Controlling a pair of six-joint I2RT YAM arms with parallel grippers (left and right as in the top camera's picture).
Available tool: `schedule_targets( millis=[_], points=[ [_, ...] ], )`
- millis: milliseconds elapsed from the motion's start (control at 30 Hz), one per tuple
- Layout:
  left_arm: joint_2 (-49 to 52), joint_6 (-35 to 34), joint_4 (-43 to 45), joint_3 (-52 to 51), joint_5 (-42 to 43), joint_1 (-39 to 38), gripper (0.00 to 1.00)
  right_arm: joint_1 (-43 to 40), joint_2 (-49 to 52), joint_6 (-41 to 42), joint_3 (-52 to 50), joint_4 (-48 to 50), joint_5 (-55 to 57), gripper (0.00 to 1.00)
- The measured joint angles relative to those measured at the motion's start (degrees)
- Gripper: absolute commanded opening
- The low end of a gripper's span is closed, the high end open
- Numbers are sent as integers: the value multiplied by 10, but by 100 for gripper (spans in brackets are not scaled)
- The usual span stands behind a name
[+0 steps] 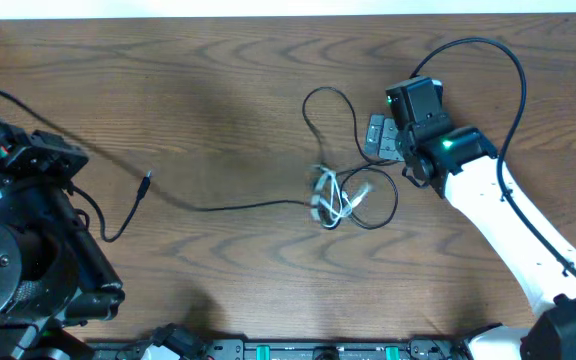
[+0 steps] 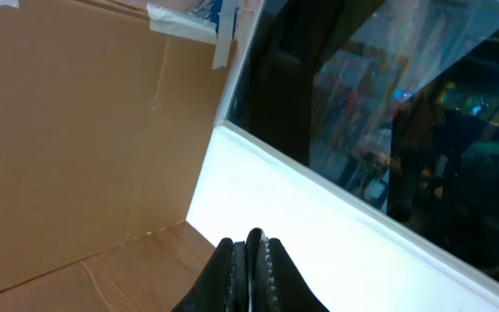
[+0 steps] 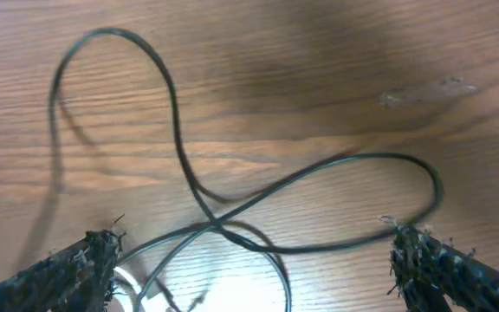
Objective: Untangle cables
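Observation:
The cables lie in a knot (image 1: 340,197) at mid-table. A short white cable (image 1: 332,199) is coiled inside black loops. One black loop (image 1: 328,104) reaches toward the far edge. A long black strand (image 1: 238,207) runs left, with a small plug (image 1: 146,179) near it. My right gripper (image 1: 382,138) hovers open just right of the knot. In the right wrist view its fingertips (image 3: 100,250) straddle crossing black strands (image 3: 215,224), and the right gripper (image 3: 256,251) holds nothing. A bit of white cable (image 3: 125,282) shows by the left fingertip. My left gripper (image 2: 248,250) is shut on a black cable, facing off the table.
The left arm's base (image 1: 18,260) fills the near-left corner. A cardboard wall (image 2: 76,139) and a window (image 2: 388,104) stand beyond the table's far-left edge. The right arm's thick black cable (image 1: 513,70) arcs over the far right.

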Motion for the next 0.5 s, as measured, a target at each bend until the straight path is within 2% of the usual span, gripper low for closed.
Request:
schedule_targets(
  millis=[100, 333, 500],
  points=[
    [0, 0, -7, 0, 1, 0, 7, 0, 5, -16, 0, 19, -41, 99],
    [0, 0, -10, 0, 1, 0, 8, 11, 10, -63, 0, 55, -282, 99],
    [0, 0, -4, 0, 3, 0, 7, 60, 54, -105, 0, 46, -344, 99]
  ],
)
